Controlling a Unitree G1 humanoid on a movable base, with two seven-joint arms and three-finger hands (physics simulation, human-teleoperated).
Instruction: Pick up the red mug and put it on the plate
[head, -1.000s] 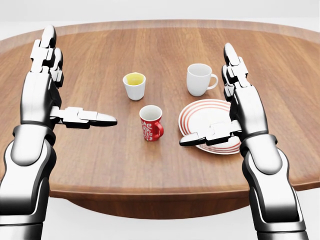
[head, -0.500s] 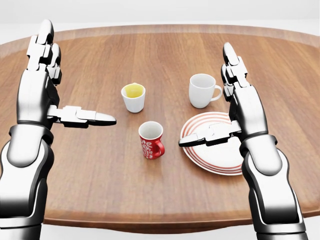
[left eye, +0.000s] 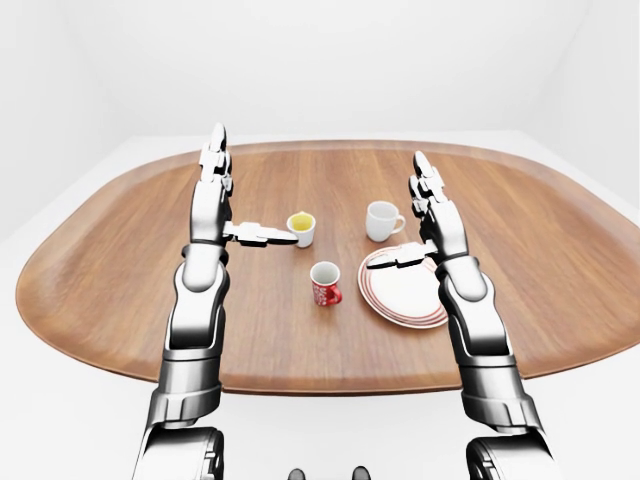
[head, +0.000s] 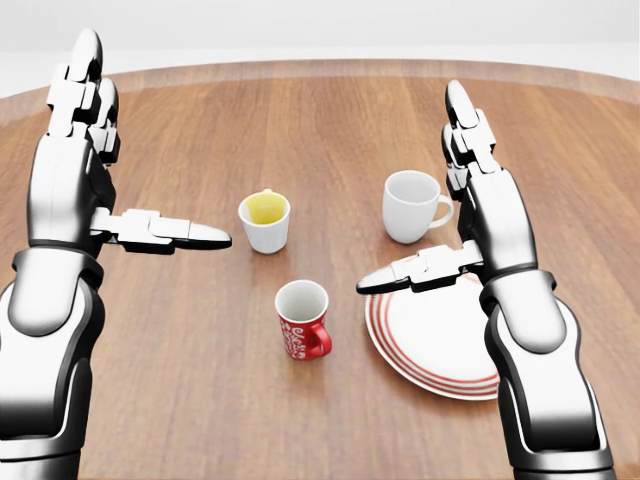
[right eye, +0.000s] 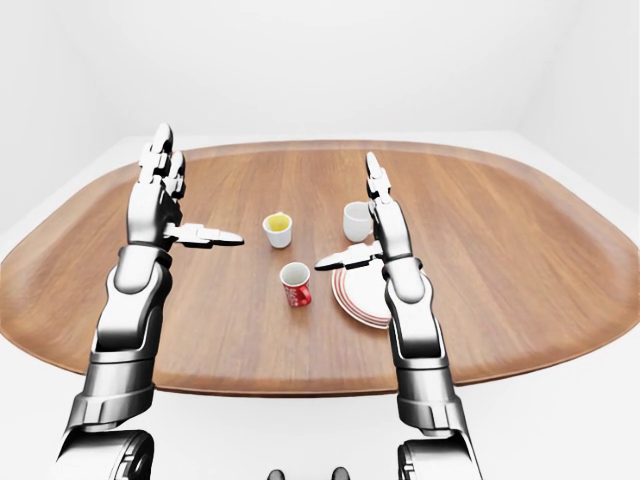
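Note:
The red mug (head: 303, 320) stands upright on the wooden table (head: 190, 390), low in the middle of the head view, handle to its right. The white plate with red rings (head: 440, 345) lies just right of it, a small gap between them. My left hand (head: 150, 145) is open above the table, up and left of the mug, thumb pointing right. My right hand (head: 412, 195) is open above the plate's upper edge, thumb pointing left. Neither hand touches anything.
A white mug (head: 408, 205) stands above the plate in the head view. A small white cup with yellow inside (head: 265, 220) stands above the red mug. The oval table's near edge (left eye: 330, 385) shows in the left-eye view.
The camera has moved closer to the table: mugs and plate sit lower and larger in the head view, and the near edge has left it. Both hands stay open, hardly moved.

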